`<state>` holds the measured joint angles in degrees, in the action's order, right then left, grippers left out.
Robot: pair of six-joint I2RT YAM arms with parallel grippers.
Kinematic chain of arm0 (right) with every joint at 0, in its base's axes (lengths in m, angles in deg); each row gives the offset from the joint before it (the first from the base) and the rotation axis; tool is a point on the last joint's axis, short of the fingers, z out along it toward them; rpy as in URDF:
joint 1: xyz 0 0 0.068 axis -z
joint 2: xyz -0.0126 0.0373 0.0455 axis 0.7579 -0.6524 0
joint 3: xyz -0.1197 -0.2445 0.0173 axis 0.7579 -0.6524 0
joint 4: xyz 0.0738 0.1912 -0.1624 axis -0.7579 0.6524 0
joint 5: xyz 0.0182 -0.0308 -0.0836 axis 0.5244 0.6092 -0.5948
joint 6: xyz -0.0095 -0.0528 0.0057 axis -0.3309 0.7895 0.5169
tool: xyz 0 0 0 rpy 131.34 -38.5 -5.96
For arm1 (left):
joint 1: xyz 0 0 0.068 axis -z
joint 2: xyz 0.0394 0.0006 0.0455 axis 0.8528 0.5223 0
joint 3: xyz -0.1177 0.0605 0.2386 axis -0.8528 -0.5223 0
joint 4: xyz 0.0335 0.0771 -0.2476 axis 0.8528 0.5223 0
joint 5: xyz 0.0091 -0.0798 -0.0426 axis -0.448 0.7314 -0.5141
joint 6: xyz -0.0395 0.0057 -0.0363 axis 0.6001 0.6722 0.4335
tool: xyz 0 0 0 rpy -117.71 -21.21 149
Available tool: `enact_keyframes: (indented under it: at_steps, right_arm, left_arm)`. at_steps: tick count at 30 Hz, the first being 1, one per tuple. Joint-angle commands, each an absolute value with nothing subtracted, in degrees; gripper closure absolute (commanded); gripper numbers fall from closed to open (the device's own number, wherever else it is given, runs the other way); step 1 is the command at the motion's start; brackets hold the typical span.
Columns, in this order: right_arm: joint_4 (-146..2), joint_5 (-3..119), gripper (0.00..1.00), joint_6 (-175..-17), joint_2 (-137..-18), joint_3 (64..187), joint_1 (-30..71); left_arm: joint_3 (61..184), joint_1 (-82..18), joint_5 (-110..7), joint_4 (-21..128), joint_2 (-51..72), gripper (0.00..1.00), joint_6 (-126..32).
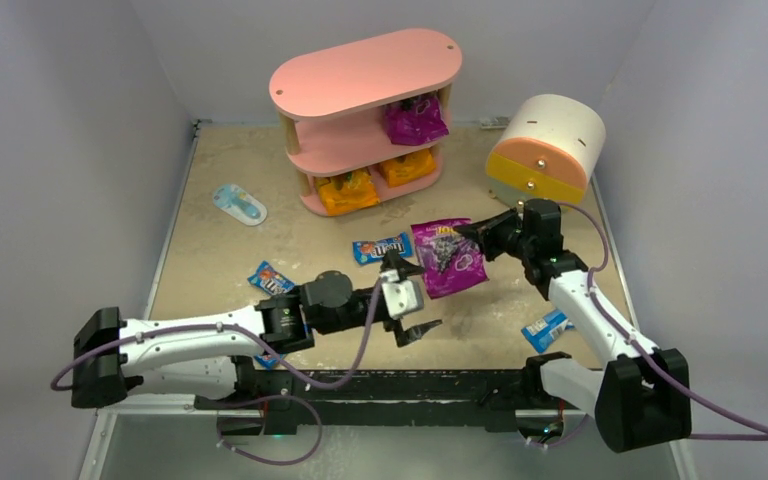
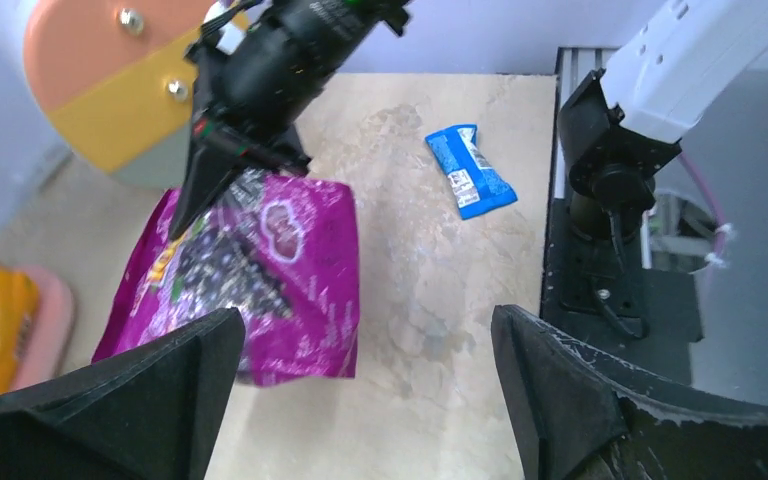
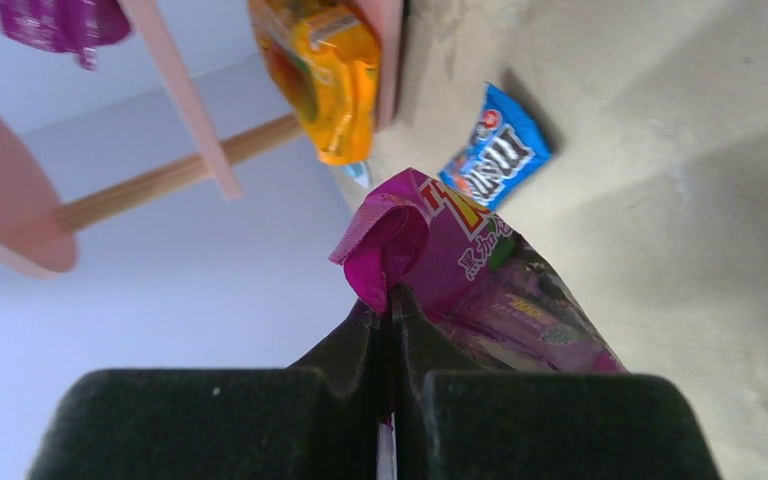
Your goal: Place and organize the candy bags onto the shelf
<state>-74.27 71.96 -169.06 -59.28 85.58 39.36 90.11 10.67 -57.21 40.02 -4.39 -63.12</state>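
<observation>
right claw [image 1: 472, 236] clamped on purple bag [image 1: 448, 260] (top edge) | left claw [image 2: 368, 318] spread apart, empty

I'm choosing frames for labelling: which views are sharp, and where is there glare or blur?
Top external: evenly lit and sharp, with soft shadows under the arms. Left wrist: glossy sheen on the purple bag; the left gripper is dark and soft along the bottom. Right wrist: tilted view, with the shelf and an orange bag blurred.
</observation>
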Motion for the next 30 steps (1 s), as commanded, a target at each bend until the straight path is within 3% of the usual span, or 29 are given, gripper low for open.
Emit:
enact_keyframes:
  at_steps: [1,5,8,13,20,30]
  right_arm:
    - [-75.7,70.7,1.00,-178.6,-56.7,92.4,39.4]
    - [-78.3,71.4,1.00,-181.4,-55.1,93.0,39.3]
    - [-75.7,70.9,1.00,-181.0,-54.2,94.3,39.3]
    - [-77.2,73.0,1.00,-182.5,-52.8,93.2,39.3]
    - [-78.4,73.8,1.00,-185.5,-49.8,91.1,39.3]
    - [-82.8,74.2,1.00,-192.2,-46.9,91.0,38.7]
  left_arm:
    - [98.1,17.3,-69.6,45.8,2.3,0.00,-80.7]
    - [104.0,23.8,-83.5,46.9,12.4,0.00,-89.1]
    - [104.8,27.4,-97.9,39.0,18.0,0.00,-96.4]
    - [107.5,28.6,-110.6,29.5,25.7,0.00,-104.4]
    - [103.8,28.8,-112.2,11.0,29.0,0.01,-114.0]
    - [104.4,28.8,-110.9,4.3,34.3,0.01,-115.9]
